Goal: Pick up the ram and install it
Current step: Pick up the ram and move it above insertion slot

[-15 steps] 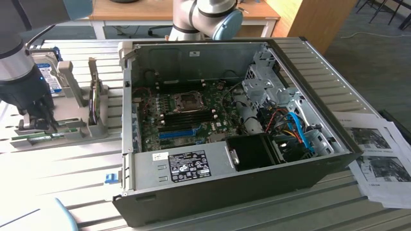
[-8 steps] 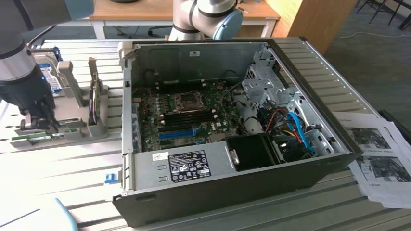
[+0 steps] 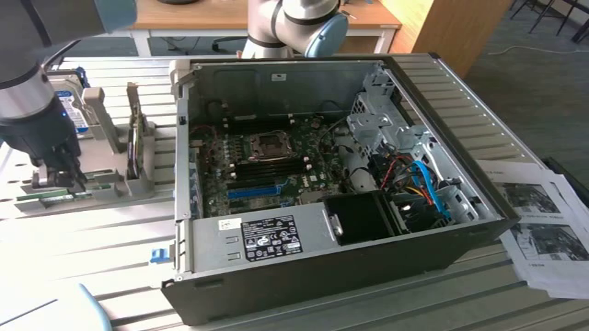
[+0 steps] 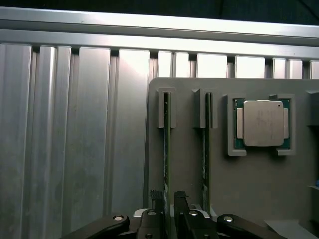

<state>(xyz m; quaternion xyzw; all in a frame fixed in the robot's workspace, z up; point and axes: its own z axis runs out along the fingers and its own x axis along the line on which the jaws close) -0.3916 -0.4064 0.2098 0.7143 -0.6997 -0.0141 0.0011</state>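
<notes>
The tool point(image 4: 169, 198) stood open, low over a grey holder point(image 4: 187, 164) on the slatted metal desk point(image 4: 75, 149), at the exterior view's left, well apart from the open computer case point(image 3: 304, 276). Its two fingers point(image 4: 157, 199) sat on either side of the ram point(image 4: 167, 144), which stood on edge in a slot of the holder; the jaws straddled the green stick near one end without pressing on it, so the tool had hold of nothing. A second stick point(image 4: 205, 149) stood on edge in the slot just beside the first, and a silver-capped processor point(image 4: 261, 122) lay in a recess beyond that. In the exterior view the case lay on its side with the motherboard point(image 3: 267, 165) exposed, and printed sheets point(image 3: 543, 221) lay on the desk at that view's right.
</notes>
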